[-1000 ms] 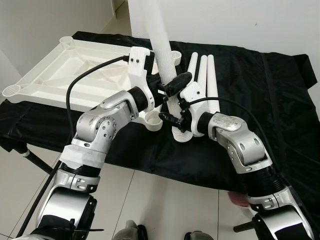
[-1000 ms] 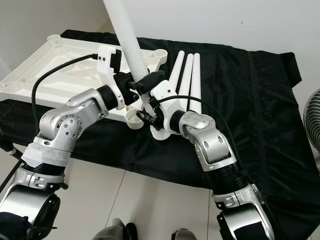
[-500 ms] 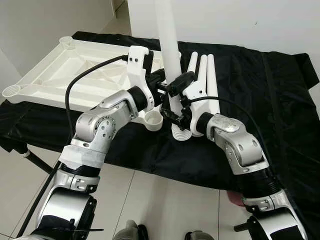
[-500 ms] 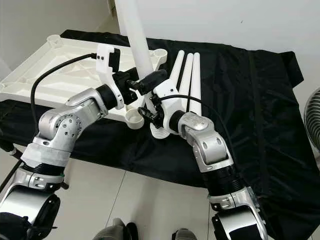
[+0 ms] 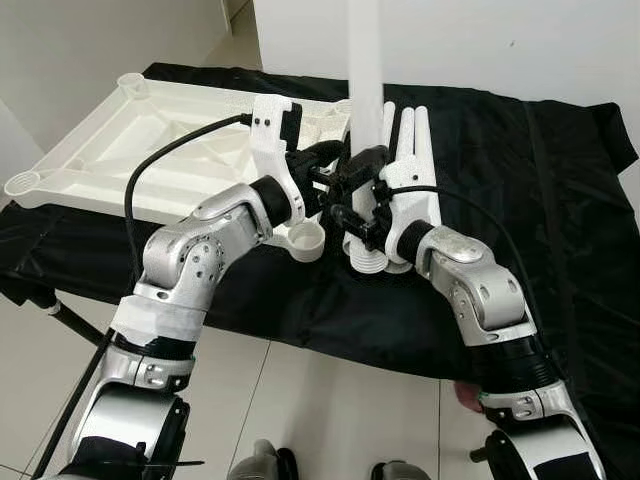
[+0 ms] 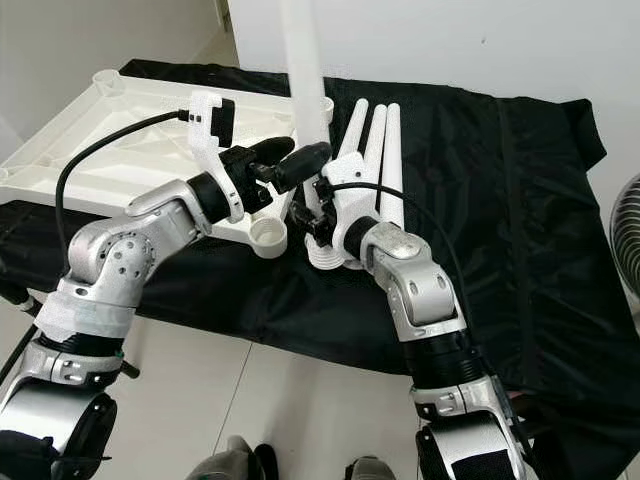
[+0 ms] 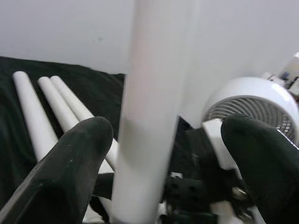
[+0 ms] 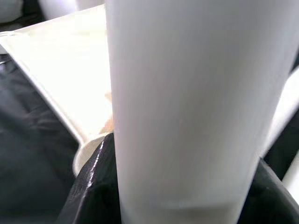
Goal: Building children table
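An upside-down tabletop point(image 5: 150, 150) lies on a cloth-covered table point(image 5: 520, 180), at ten o'clock from centre. Three loose legs point(image 5: 410, 150) lie side by side at its three o'clock. An upright leg point(image 5: 365, 70) stands between them, just beside the tabletop's near corner socket point(image 5: 305, 240).

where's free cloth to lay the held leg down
Bare black cloth lies right of the three spare legs, out to the table's right edge, and along the front edge. The left is taken by the tabletop; the middle is crowded by both grippers around the held leg.
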You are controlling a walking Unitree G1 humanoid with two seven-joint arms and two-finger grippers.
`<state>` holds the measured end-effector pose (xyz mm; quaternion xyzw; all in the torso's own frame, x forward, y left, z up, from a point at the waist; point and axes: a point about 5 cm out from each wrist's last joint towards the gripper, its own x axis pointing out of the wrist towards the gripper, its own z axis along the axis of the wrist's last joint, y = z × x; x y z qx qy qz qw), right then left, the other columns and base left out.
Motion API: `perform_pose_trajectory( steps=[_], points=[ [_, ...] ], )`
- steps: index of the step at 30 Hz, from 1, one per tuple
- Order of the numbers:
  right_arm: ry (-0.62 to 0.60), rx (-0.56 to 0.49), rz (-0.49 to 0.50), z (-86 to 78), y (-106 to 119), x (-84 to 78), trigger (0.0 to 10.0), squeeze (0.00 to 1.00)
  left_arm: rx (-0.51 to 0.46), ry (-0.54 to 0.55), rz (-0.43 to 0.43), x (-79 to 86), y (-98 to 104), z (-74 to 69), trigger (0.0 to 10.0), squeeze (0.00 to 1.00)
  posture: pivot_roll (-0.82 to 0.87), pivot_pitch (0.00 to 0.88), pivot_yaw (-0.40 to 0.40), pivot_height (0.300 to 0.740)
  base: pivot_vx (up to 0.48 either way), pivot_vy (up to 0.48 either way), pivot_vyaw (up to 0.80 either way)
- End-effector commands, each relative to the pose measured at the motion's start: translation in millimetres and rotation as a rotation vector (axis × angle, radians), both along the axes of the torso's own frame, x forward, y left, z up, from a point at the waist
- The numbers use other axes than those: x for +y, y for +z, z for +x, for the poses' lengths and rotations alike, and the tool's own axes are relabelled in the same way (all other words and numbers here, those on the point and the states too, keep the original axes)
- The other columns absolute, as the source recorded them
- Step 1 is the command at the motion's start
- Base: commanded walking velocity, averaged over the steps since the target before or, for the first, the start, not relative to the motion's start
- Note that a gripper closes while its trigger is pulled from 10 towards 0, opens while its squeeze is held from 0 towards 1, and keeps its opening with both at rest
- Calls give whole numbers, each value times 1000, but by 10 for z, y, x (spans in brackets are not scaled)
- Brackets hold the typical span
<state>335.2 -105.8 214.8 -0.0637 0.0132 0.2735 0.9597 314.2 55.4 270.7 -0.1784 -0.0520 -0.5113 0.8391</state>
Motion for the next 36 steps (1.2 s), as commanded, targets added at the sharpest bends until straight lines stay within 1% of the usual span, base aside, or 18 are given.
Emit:
perform_pose_trajectory(
  steps=[1, 3, 7, 10, 16, 18, 19, 20, 21, 22, 23, 25, 27, 28, 30, 31, 32, 36],
  points=[
    [-18, -17, 21, 19, 38, -4, 10000, 0, -51, -131, -9, -7, 15, -89, 10000, 0, -120, 109, 119, 740, 0, 0, 0],
    [-96, -29, 58, 61, 57, -91, 10000, 0, -43, -140, 10, 34, -46, -126, 10000, 0, -120, 109, 119, 740, 0, 0, 0],
    [-130, -31, 77, 77, 61, -134, 10000, 0, -42, -136, 38, 57, -98, -144, 10000, 0, -120, 109, 119, 740, 0, 0, 0],
    [-170, -42, 98, 89, 72, -186, 10000, 0, -32, -115, 75, 111, -188, -159, 10000, 0, -120, 109, 119, 740, 0, 0, 0],
    [-213, -65, 125, 85, 85, -241, 10000, 0, 26, -88, 149, 304, -409, -193, 10000, 0, -131, 108, 121, 740, 0, 0, 0],
    [-222, -73, 136, 84, 89, -254, 10000, 0, 54, -18, 224, 428, -546, -138, 10000, 0, -131, 106, 122, 740, 0, 0, 0],
    [-222, -73, 136, 84, 89, -254, 10000, 0, 54, -18, 224, 428, -546, -138, 10000, 0, -131, 106, 122, 740, 0, 0, 0],
    [-225, -78, 139, 85, 91, -259, 10000, 0, 62, 5, 251, 471, -595, -118, 10000, 0, -131, 106, 122, 740, 0, 0, 0],
    [-229, -85, 149, 86, 99, -262, 10000, 0, 106, 43, 269, 544, -673, -75, 10000, 0, -131, 106, 122, 740, 0, 0, 0],
    [-229, -85, 149, 86, 99, -262, 10000, 0, 106, 43, 269, 544, -673, -75, 10000, 0, -131, 106, 122, 740, 0, 0, 0],
    [-235, -88, 153, 89, 103, -263, 10000, 0, 123, 75, 286, 586, -732, -41, 10000, 0, -131, 102, 122, 740, 0, 0, 0],
    [-244, -93, 164, 98, 112, -265, 10000, 0, 178, 160, 330, 677, -886, 38, 10000, 0, -133, 101, 120, 740, 0, 0, 0],
    [-254, -100, 170, 103, 122, -271, 10000, 0, 223, 276, 379, 771, -1016, 131, 10000, 0, -133, 101, 120, 740, 0, 0, 0],
    [-254, -100, 170, 103, 122, -271, 10000, 0, 223, 276, 379, 771, -1016, 131, 10000, 0, -133, 101, 120, 740, 0, 0, 0],
    [-260, -102, 172, 104, 124, -277, 10000, 0, 262, 354, 395, 834, -1076, 188, 10000, 0, -133, 101, 120, 740, 0, 0, 0],
    [-260, -102, 172, 104, 124, -277, 10000, 0, 262, 354, 395, 834, -1076, 188, 10000, 0, -133, 101, 120, 740, 0, 0, 0],
    [-268, -104, 174, 108, 123, -294, 10000, 0, 316, 433, 381, 903, -1110, 251, 10000, 0, -138, 99, 121, 740, 0, 0, 0],
    [-291, -106, 174, 114, 115, -341, 10000, 0, 324, 488, 359, 966, -1069, 300, 10000, 0, -140, 95, 120, 740, 0, 0, 0]
  ],
)
